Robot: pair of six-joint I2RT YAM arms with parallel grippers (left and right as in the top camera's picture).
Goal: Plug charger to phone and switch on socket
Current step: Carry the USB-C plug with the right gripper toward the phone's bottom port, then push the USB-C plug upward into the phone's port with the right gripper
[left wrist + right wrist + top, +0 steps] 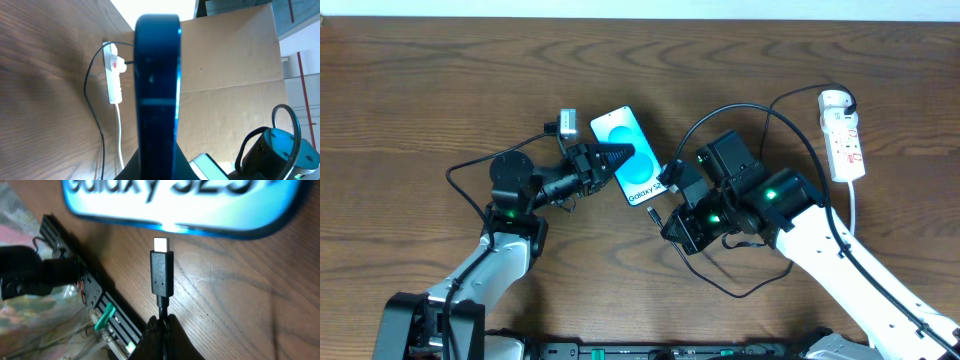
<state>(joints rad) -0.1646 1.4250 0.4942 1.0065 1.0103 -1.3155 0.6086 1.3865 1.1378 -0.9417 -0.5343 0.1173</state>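
Note:
The phone [630,160] with its bright blue screen is held up angled over mid-table, and my left gripper [617,156] is shut on its left long edge. In the left wrist view the phone [157,85] shows edge-on as a dark blue slab rising between my fingers [134,171]. My right gripper [163,326] is shut on the thin black charger cable just behind its plug [161,273]. The metal tip points at the phone's lower edge [175,210], a short gap away. From overhead the plug [656,213] sits just below the phone. The white socket [844,135] lies at the far right.
The black charger cable [750,110] loops over the table between the right arm and the socket. A white cord [857,205] runs down from the socket. A brown cardboard panel [230,55] stands beyond the table edge. A black rail [95,297] runs along the table's near side.

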